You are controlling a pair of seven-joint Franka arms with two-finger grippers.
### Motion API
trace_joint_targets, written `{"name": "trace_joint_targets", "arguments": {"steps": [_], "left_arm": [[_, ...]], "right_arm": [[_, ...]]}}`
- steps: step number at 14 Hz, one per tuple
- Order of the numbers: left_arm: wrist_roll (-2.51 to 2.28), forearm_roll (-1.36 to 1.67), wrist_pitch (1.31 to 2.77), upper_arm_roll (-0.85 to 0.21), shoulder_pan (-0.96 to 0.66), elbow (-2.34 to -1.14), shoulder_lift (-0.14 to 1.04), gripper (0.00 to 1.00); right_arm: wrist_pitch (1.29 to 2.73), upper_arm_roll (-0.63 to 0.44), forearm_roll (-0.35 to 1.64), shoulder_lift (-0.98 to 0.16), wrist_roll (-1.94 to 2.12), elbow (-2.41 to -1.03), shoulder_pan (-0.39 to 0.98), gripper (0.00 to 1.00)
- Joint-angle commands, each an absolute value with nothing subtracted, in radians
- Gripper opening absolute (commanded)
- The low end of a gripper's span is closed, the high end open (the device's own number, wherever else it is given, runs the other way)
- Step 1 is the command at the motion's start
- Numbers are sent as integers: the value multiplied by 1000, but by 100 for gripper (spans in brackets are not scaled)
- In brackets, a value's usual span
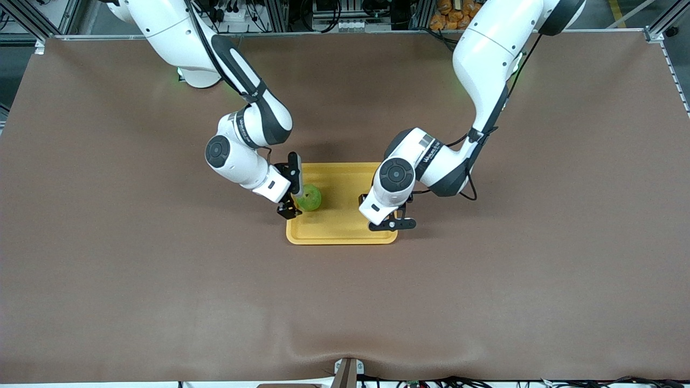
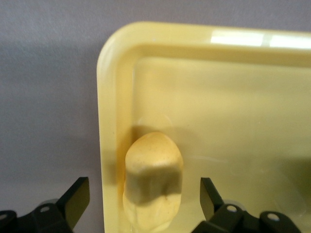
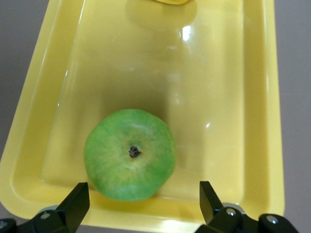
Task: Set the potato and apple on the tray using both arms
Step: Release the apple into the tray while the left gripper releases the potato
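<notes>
The yellow tray [image 1: 345, 183] lies mid-table. The green apple [image 1: 310, 198] sits in it at the right arm's end, stem dimple up. My right gripper [image 1: 294, 188] hangs just over the apple, open; in the right wrist view the apple [image 3: 129, 154] rests on the tray [image 3: 29, 121] and the fingers [image 3: 75, 201] stand clear of it. The potato [image 2: 153, 179] lies in the tray [image 2: 116, 73] beside its rim at the left arm's end; my left hand hides it in the front view. My left gripper [image 1: 388, 215] is open over it, its fingers [image 2: 77, 194] not touching.
The brown table cover [image 1: 161, 280] spreads wide on all sides of the tray. Both arms lean in over the tray from the table's robot edge. Cables and a metal frame run along that edge.
</notes>
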State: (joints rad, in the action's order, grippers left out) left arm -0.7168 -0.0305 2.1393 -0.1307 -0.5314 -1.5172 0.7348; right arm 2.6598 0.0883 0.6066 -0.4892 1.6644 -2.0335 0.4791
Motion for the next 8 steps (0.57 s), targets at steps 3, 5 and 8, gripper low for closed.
{"name": "trace_joint_targets", "arguments": {"steps": [3, 5, 8], "left_arm": [[-716, -46, 2115, -115, -505, -1508, 657, 100], [-709, -48, 2080, -112, -477, -1506, 625, 100], [-614, -48, 2011, -113, -401, -1506, 552, 100]], "right_arm": [[2545, 94, 640, -399, 1700, -2063, 390, 100], [2464, 92, 638, -377, 1719, -2065, 323, 100], [2361, 91, 638, -362, 1849, -2065, 175, 100]]}}
